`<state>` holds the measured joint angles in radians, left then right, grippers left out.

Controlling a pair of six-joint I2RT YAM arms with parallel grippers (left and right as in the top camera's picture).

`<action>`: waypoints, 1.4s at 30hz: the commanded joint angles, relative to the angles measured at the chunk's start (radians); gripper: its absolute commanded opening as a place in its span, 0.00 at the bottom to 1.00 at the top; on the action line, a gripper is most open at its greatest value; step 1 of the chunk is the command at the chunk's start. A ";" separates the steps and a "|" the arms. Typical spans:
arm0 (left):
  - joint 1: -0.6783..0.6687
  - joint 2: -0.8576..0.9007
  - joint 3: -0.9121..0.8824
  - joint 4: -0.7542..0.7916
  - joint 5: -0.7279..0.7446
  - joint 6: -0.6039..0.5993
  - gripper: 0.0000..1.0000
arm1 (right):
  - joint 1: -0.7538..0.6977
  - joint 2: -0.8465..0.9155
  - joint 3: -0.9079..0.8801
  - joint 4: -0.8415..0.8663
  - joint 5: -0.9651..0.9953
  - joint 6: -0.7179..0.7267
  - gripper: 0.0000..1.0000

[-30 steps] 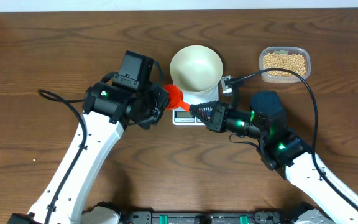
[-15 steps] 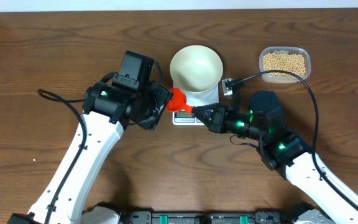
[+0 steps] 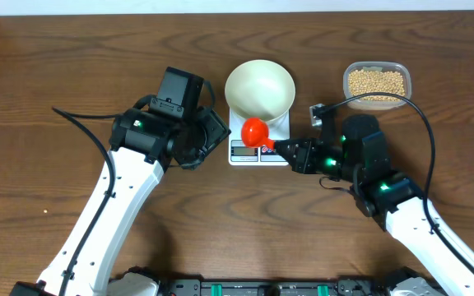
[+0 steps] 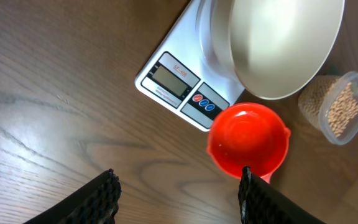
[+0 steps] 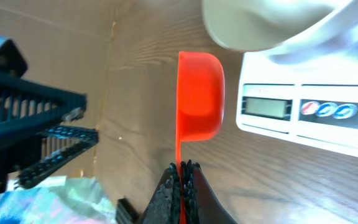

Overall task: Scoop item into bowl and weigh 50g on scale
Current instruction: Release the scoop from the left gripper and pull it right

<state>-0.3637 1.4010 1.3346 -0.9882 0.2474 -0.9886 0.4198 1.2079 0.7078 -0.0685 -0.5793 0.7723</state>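
- Beans (image 3: 376, 82) in clear tub (image 3: 406, 82), far right edge of desk (image 3: 56, 66); bowl (image 3: 259, 86) on scale (image 3: 241, 151), empty.
- Empty red scoop (image 3: 255, 131) pinched by right gripper (image 3: 280, 149) above scale's front.
- Left gripper (image 3: 212, 136) spread, holding nothing.
- Likely next: carrying scoop right to tub, dipping.

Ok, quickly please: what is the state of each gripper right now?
Left gripper: open, holding nothing.
Right gripper: closed on the handle of the red scoop.
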 commanded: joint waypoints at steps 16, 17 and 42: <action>-0.002 0.008 0.002 -0.005 -0.084 0.196 0.65 | -0.200 -0.093 0.016 -0.194 -0.067 -0.233 0.01; -0.002 0.008 0.002 -0.005 -0.084 0.204 0.65 | -0.209 -0.104 0.016 -0.208 -0.067 -0.240 0.01; -0.002 0.008 0.002 -0.005 -0.084 0.237 0.85 | -0.316 -0.198 0.291 -0.700 0.159 -0.494 0.01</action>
<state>-0.3637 1.4010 1.3346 -0.9878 0.1768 -0.7616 0.1085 1.0172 0.9398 -0.7479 -0.4957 0.3286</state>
